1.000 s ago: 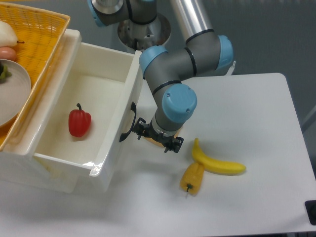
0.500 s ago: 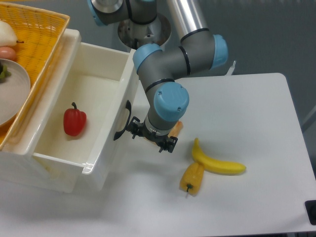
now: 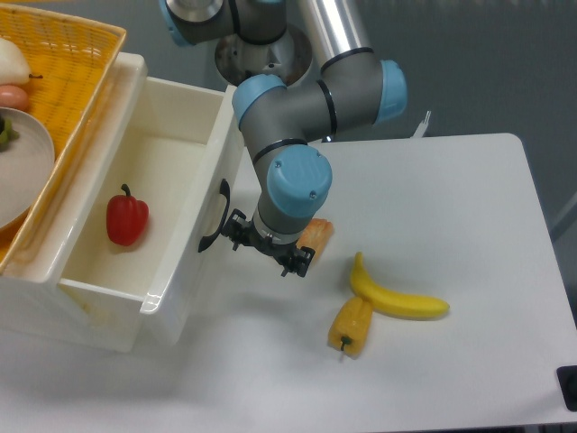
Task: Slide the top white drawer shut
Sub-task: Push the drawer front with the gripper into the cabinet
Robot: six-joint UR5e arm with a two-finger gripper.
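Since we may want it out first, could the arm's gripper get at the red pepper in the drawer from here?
Probably yes: the red pepper lies alone in the open-topped drawer, with nothing over it.

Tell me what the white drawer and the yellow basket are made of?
The white drawer looks like glossy plastic: smooth walls with shiny glints on its thick rim. The yellow basket looks like woven wicker, since criss-cross strands show, though it could be plastic weave.

Bright, even overhead light; soft shadows under arm; glare on glossy drawer rim (image 3: 153,298); sharp focus.
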